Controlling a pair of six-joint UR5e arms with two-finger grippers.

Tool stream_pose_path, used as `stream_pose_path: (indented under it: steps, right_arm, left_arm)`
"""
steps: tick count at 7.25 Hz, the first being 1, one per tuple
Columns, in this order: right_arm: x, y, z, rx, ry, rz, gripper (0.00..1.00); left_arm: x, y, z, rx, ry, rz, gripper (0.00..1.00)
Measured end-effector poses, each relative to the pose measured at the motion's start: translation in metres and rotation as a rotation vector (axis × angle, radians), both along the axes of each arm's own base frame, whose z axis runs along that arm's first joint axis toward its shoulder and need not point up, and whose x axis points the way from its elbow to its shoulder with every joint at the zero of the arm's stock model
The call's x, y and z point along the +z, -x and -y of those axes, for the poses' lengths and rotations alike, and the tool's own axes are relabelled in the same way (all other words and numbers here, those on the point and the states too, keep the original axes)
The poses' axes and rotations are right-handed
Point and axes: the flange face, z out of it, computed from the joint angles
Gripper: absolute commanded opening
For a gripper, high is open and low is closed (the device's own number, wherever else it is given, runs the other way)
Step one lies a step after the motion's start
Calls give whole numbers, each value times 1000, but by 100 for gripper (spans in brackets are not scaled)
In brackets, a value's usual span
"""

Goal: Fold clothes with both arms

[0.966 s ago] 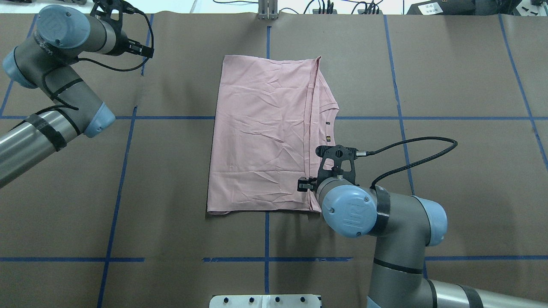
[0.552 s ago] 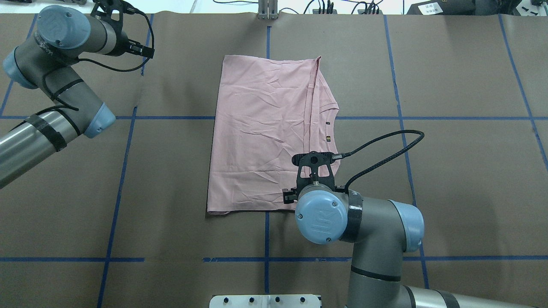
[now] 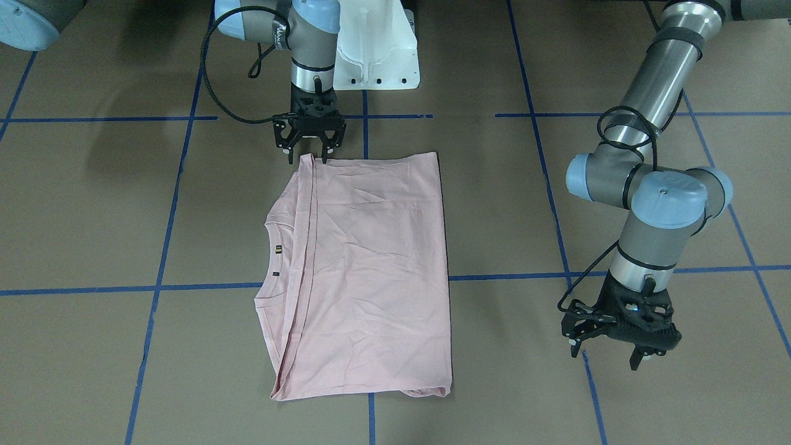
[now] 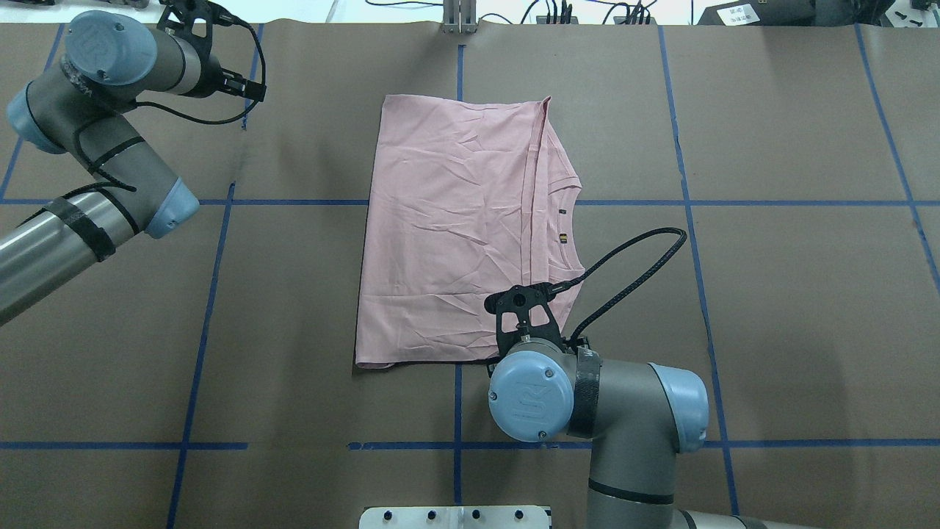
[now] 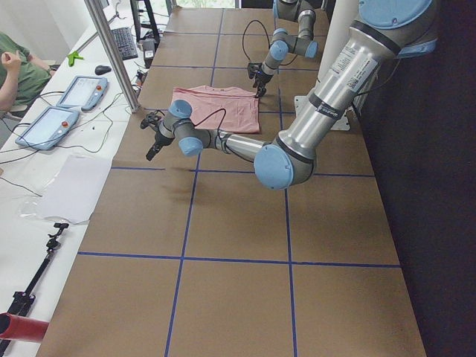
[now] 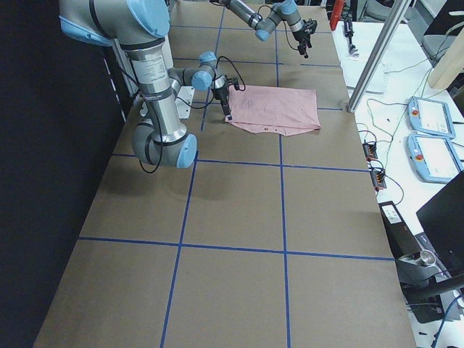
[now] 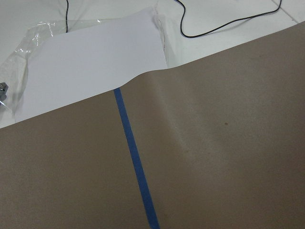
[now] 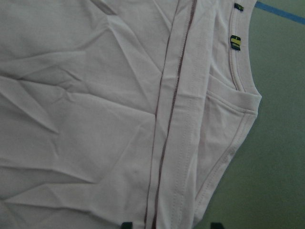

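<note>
Pink T-shirt (image 3: 371,259) laid folded on brown table (image 3: 525,185), right gripper (image 3: 308,154) positioned over its hem corner, jaws spread, left gripper (image 3: 607,358) parked well apart, jaws spread

The folded pink shirt (image 3: 371,272) lies flat on the brown table (image 3: 93,247). At the shirt's corner nearest the white base (image 3: 377,55), the right gripper (image 3: 308,157) points down with its fingers spread. The left gripper (image 3: 605,360) hangs well apart from the shirt's opposite long edge, fingers also spread.
</note>
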Motion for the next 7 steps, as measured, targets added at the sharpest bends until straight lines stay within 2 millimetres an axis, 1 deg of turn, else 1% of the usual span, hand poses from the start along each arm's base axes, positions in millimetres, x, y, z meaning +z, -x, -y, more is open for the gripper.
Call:
stream_pose_path:
  steps: [1,2,3,4,7]
  right_arm:
    - [1,1,-1,-11,-5,-5,35]
    - [1,2,-1,-19,-9,-11,28]
    - [2,3,-1,-23,-11,-15,9]
    - [2,3,-2,-25,-12,-14,0]
    - [3,-1,2,-16,-14,-16,0]
  left_arm:
    - [0,-2,-1,0,2,-2,100]
    - [0,-4,-2,-1,6,-7,100]
    - [0,-7,-3,-1,11,-11,100]
    - [-1,-9,-5,0,12,-15,100]
    - [-6,-17,-10,-1,20,-34,100]
